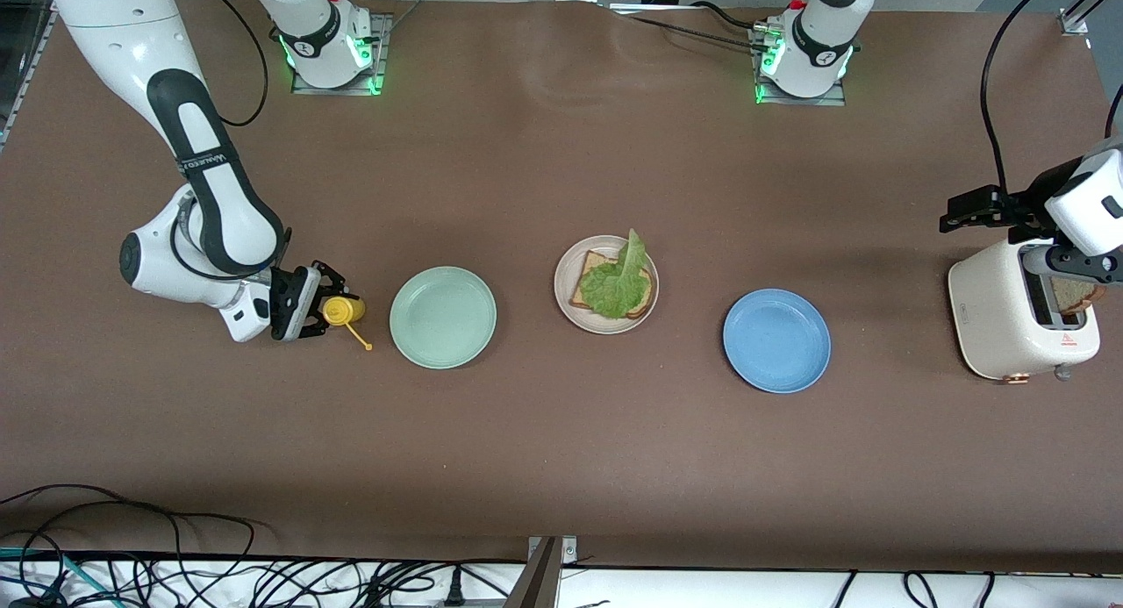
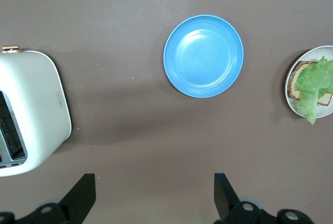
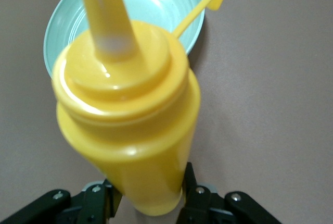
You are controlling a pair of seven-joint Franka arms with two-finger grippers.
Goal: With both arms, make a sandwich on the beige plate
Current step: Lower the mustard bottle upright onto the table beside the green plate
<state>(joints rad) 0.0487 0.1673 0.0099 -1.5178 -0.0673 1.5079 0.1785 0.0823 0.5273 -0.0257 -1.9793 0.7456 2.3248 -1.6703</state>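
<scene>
Robotics lab bench, not a home kitchen. Evidence: two white arms w/ bases bolted on metal plates to a brown-covered table, green status lights at both bases; loose black cables bundled along the table edge nearest the front camera; kitchen props only, e.g. toaster and plates, laid out in a row. Pale flooring, probably, past the table edge.

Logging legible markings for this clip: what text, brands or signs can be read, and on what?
Right arm: white lettering on its black band, too blurred to read.
Toaster: small red triangle sign with text beneath, too small to read.
Plates, yellow bottle: none.
</scene>
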